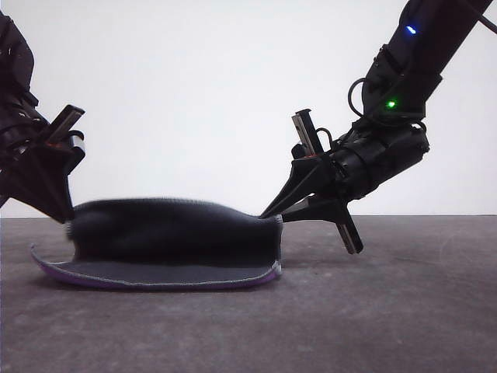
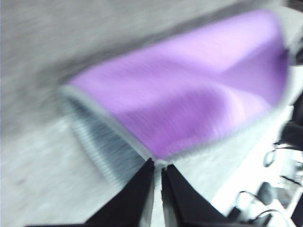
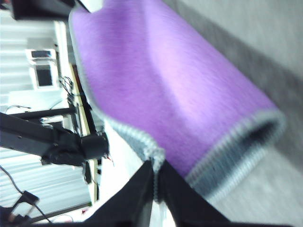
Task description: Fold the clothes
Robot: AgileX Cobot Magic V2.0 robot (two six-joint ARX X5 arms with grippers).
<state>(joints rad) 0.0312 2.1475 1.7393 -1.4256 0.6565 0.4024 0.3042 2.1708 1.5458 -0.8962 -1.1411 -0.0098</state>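
Observation:
The clothes (image 1: 167,233) are one thick cloth, dark grey on one face and bright purple on the other (image 2: 189,90), with a grey stitched edge. Its near half rests on the grey table (image 1: 388,311) while the other half is lifted and curled over it. My left gripper (image 1: 66,217) is shut on the raised left corner, and the left wrist view shows the fingertips (image 2: 144,182) pinching the grey hem. My right gripper (image 1: 272,214) is shut on the raised right corner (image 3: 154,156), with the purple face (image 3: 156,80) spread beyond it.
The table stretches bare to the right of the cloth and toward the front. A plain white wall (image 1: 233,93) stands behind it. The right arm (image 1: 388,148) reaches down from the upper right.

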